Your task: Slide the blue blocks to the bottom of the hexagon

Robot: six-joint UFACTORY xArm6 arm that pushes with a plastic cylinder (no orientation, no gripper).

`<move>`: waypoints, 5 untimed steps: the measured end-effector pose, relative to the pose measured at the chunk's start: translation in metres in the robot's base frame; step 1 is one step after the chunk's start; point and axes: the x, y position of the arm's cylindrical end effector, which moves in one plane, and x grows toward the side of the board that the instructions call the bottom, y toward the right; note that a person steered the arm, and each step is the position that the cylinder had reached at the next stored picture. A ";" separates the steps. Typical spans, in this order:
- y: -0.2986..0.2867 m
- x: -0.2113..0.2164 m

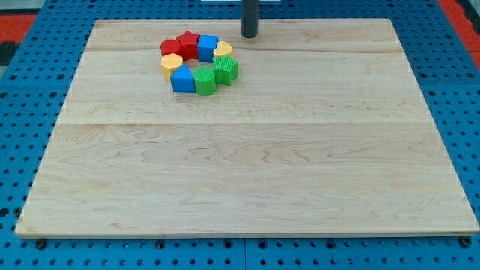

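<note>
Several blocks sit in a tight ring near the view's top, left of centre. A blue cube point(208, 47) is at the ring's upper right. A second blue block point(182, 79) is at its lower left. A yellow hexagon point(172, 65) lies on the left side, just above that blue block. A red star point(187, 43) and a red block point(170, 48) form the top left. A yellow block point(223, 51) is on the right. Two green blocks point(205, 80) point(226, 70) close the lower right. My tip point(249, 35) stands right of the ring, apart from the blue cube.
The wooden board point(247, 172) lies on a blue pegboard point(19, 112) that shows around its edges.
</note>
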 end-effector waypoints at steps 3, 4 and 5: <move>-0.062 0.063; -0.066 0.110; -0.070 0.140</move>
